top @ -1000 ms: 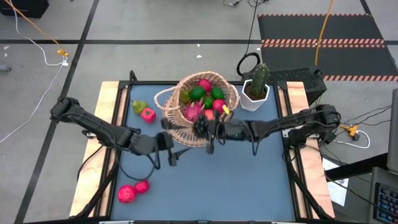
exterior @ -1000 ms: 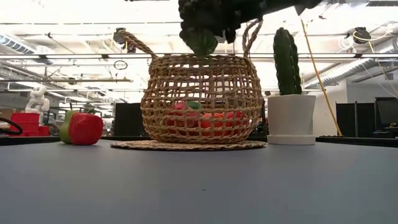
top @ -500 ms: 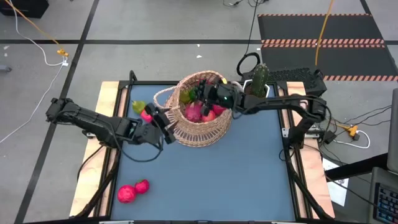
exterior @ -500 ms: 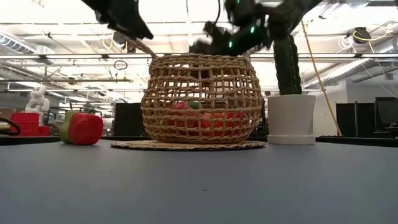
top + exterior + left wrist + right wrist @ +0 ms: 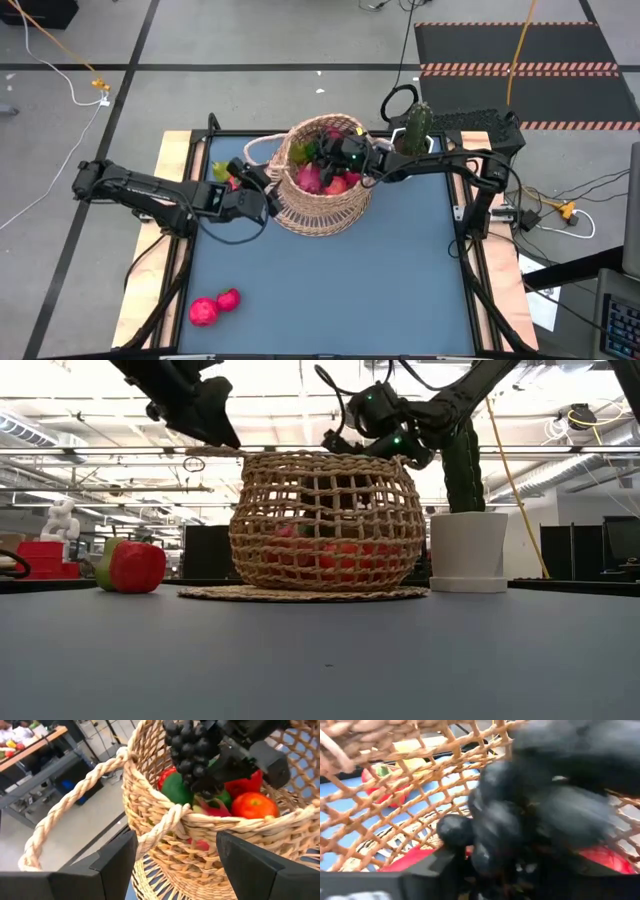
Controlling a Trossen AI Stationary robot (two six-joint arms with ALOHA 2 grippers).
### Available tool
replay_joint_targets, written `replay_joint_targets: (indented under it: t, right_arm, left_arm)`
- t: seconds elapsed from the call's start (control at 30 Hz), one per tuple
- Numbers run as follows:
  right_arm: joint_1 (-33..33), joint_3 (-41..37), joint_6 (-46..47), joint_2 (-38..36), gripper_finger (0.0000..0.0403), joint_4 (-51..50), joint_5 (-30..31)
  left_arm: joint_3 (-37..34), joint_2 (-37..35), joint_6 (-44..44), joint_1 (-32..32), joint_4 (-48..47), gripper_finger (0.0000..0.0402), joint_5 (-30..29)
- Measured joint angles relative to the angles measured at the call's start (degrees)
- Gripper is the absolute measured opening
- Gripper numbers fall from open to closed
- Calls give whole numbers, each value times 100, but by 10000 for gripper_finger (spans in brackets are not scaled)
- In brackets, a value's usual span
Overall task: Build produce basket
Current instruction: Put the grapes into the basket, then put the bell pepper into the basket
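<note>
Overhead, table-level and two close wrist cameras all share the basket (image 5: 322, 175).

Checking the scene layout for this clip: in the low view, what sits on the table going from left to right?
Green pear → red apple → basket on its woven mat → cactus in its white pot.

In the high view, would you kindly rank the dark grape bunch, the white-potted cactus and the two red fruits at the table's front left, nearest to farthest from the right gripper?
1. Dark grape bunch: right at the right gripper, over the tan woven wicker basket.
2. Green cactus in its white pot: beside the basket, at the back right.
3. Two red fruits: front left of the table, farthest.
</note>
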Motion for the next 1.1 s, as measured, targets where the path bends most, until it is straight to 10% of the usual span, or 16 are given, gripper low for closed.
replay_joint_targets:
  t: [0.4, 0.8, 1.0, 1.1]
  right_arm:
    - [163, -11, 413, -765, 301, -591, -33]
    - [986, -419, -182, -1925, 306, -684, -40]
    - [1913, -1204, 95, -2504, 306, -757, 7]
    - [2503, -1546, -95, -3066, 306, -961, 803]
  left_arm:
    - [0, -2, -482, 31, -898, 247, 71]
    - [-7, -232, -704, 31, -1032, 236, -44]
    - [-4, -858, -1202, -311, -1593, 236, 847]
    - [-4, -1164, -1465, -601, -2024, 236, 618]
